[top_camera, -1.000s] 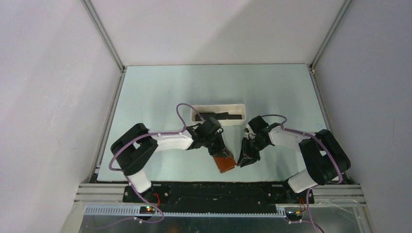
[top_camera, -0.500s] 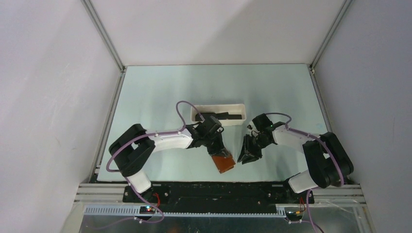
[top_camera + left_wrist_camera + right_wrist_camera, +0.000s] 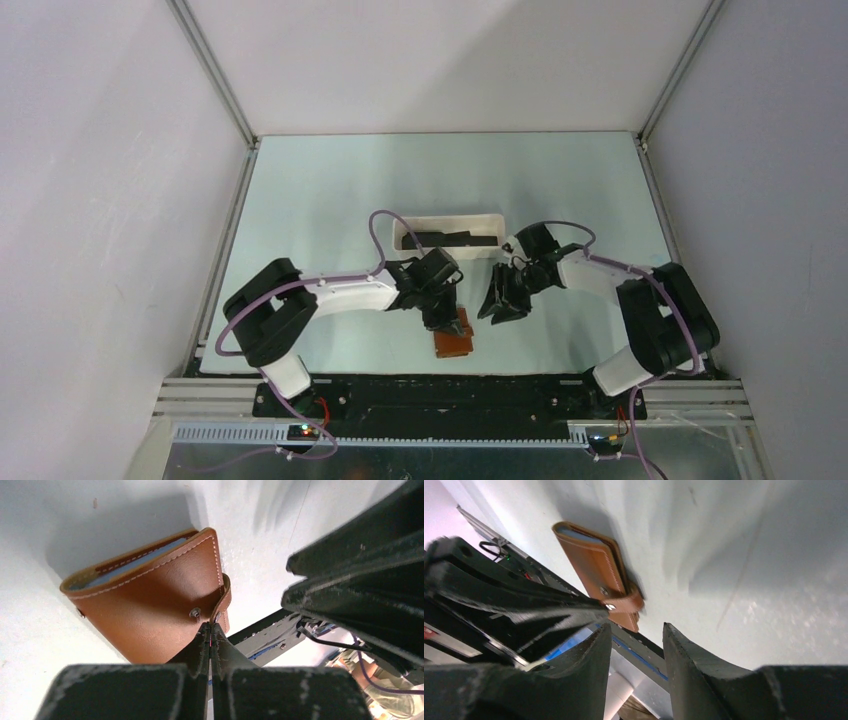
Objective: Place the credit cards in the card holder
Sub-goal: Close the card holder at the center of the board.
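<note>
Left wrist, L claw (image 3: 210, 626) pinching card holder (image 3: 150, 605)

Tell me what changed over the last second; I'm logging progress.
The left hand, shut on the snap tab of the card holder, turned it squarer and slightly left. The open right hand moved away toward the white tray. Tray and credit cards stayed put.

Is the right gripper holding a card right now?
No, the right gripper stands open with nothing in it, while the left gripper pinches the card holder by its tab.
</note>
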Available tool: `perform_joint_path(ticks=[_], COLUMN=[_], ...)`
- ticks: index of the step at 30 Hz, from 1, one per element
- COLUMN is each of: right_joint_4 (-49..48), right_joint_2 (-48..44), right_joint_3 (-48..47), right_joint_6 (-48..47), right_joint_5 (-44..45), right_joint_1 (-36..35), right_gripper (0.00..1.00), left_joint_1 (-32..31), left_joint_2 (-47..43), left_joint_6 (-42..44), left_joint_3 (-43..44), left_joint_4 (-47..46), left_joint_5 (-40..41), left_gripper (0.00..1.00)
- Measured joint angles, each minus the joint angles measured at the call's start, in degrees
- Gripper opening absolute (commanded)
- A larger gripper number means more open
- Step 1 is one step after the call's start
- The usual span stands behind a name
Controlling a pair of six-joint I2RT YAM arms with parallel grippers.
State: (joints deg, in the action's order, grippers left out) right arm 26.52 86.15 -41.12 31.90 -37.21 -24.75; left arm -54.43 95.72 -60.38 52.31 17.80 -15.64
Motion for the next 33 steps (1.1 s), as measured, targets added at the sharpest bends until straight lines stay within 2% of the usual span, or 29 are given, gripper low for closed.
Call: perform_joint_path(ticks=[9, 16, 25, 29, 33], right_joint_4=[-7.0, -7.8, -9.0, -9.4, -9.8], right_joint_2=[10.3, 14.0, 15.5, 15.7, 16.0], right_joint_3=[-4.7, -6.1, -6.6, -6.8, -6.9], right_joint_6=[1.0, 1.3, 1.5, 1.5, 1.5], right_joint_5=[-3.7, -3.6, -2.9, -2.9, -2.9], right_joint_1=[-2.7, -4.7, -5.2, -5.5, -6.0], right_gripper=[0.4, 0.35, 0.11, 0.06, 0.05], left_joint_1=[-0.9, -0.5, 2.8, 3.1, 3.2], left_joint_2=[-1.0, -1.5, -1.6, -1.6, -1.8], left_joint_6=[1.5, 2.7, 5.5, 6.3, 6.5], left_joint_3=[-0.2, -0.2, -0.2, -0.2, -0.2], left_joint_4=[1.0, 1.0, 1.9, 2.3, 2.6], left_joint_5=[0.0, 0.0, -0.2, -0.2, -0.2], left_gripper=[0.0, 0.0, 0.0, 0.0, 0.0])
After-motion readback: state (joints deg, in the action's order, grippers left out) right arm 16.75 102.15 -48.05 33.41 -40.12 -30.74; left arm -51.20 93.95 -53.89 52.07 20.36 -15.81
